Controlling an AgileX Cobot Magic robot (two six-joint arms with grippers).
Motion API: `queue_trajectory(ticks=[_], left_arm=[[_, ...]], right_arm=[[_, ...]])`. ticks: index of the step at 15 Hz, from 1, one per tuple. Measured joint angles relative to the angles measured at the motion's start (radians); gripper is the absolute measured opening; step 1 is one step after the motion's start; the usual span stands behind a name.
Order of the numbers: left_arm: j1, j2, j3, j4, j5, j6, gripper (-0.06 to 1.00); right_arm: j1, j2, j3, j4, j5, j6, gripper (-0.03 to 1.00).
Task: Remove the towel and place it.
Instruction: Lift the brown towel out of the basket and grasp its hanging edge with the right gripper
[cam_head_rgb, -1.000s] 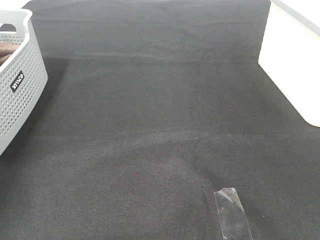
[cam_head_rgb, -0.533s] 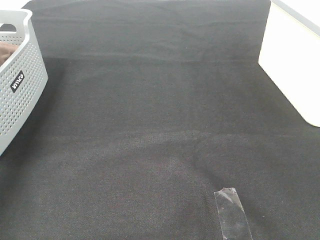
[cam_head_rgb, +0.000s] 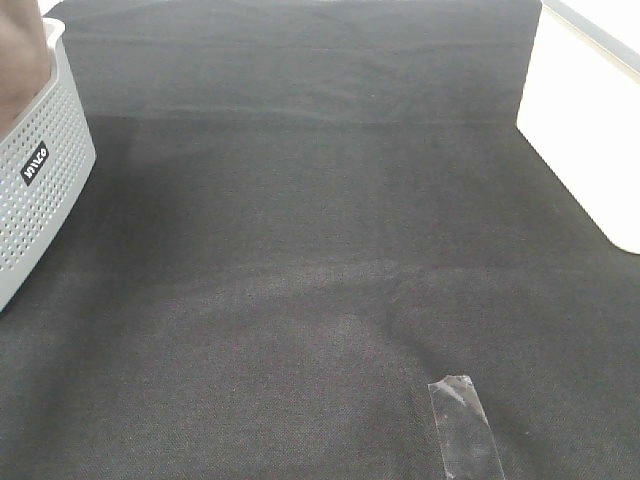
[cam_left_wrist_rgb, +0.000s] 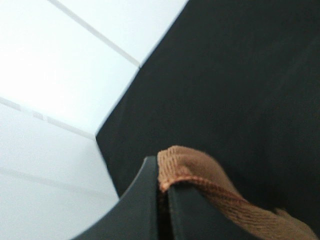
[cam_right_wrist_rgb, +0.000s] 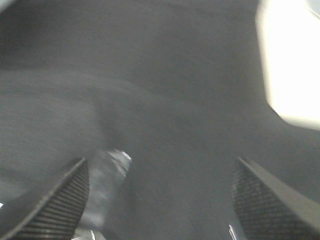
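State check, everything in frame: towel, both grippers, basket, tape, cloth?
towel: hem pinched by a gripper, held up above the basket rim.
left gripper: shut on the towel's hem.
right gripper: open, empty, over the black cloth.
basket: upright at the cloth's left edge.
tape strip: lying flat on the cloth.
black cloth: spread out, faint creases.

I see a black woven cloth (cam_head_rgb: 320, 250) covering the whole worktop, lightly creased across its far part. Past its right edge a white surface (cam_head_rgb: 585, 150) glares, washed out by the light. A strip of clear tape (cam_head_rgb: 465, 425) lies on the cloth, near right. A white perforated basket (cam_head_rgb: 45, 190) stands far left.
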Motion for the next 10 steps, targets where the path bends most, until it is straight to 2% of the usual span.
queue_trajectory(ticks=[3,4,5,6,8,10], left_arm=[[-0.173,-0.042,0.000,0.001,-0.050,0.012,0.00],[-0.246,-0.043,0.000,0.001,-0.048,0.035,0.00],[-0.316,-0.041,0.000,0.001,-0.040,0.077,0.00],[-0.353,-0.041,0.000,0.002,-0.035,0.106,0.00],[-0.475,-0.038,0.000,0.002,-0.026,0.235,0.00],[-0.556,-0.038,0.000,0.002,-0.023,0.365,0.00]], right_arm=[[0.000,0.150,-0.002,0.314,-0.123,-0.321,0.72],[0.000,0.215,-0.007,0.426,-0.140,-0.465,0.72],[0.000,0.248,-0.008,0.491,-0.143,-0.541,0.72],[0.000,0.312,-0.008,0.617,-0.145,-0.674,0.72],[0.000,0.452,-0.008,0.836,-0.138,-0.929,0.72],[0.000,0.594,-0.008,1.005,-0.099,-1.152,0.72]])
